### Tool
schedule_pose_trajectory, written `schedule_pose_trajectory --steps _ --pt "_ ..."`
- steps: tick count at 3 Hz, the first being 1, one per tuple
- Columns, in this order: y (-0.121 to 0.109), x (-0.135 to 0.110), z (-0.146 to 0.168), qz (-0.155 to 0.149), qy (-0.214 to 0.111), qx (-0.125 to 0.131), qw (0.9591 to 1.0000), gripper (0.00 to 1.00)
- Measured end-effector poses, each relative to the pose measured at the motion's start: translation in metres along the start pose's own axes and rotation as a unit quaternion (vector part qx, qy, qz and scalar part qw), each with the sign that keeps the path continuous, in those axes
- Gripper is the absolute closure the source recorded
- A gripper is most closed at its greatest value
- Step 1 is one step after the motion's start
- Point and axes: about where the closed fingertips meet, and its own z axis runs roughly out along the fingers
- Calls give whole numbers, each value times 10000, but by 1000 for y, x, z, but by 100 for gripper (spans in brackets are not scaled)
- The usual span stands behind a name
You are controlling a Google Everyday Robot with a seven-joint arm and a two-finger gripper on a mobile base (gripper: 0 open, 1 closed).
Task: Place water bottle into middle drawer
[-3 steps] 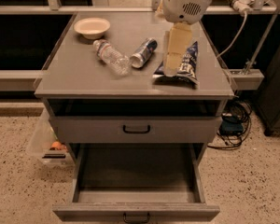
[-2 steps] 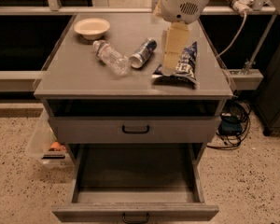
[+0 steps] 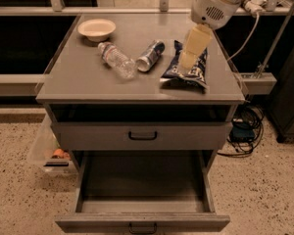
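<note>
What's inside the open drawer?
Nothing shows inside the middle drawer, just its bare floor; its back part hides under the drawer above. The gripper hangs over the chip bag.

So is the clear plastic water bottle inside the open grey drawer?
No, the water bottle lies on the cabinet top; the gripper hangs over the blue snack bag.

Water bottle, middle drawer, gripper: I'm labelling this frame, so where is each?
water bottle [image 3: 116, 59]: camera view, mid-body, lying on the cabinet top [image 3: 83, 84].
middle drawer [image 3: 142, 180]: camera view, bare floor of the pulled-out drawer.
gripper [image 3: 186, 65]: camera view, its tip, over the snack bag [image 3: 198, 75].
</note>
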Motion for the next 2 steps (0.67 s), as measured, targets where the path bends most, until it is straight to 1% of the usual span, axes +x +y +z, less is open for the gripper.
schedule_pose_trajectory --steps 1,2 --pt "-44 12 19 553 -431 159 9974 0" --pt "-75 10 43 806 -879 126 9928 0"
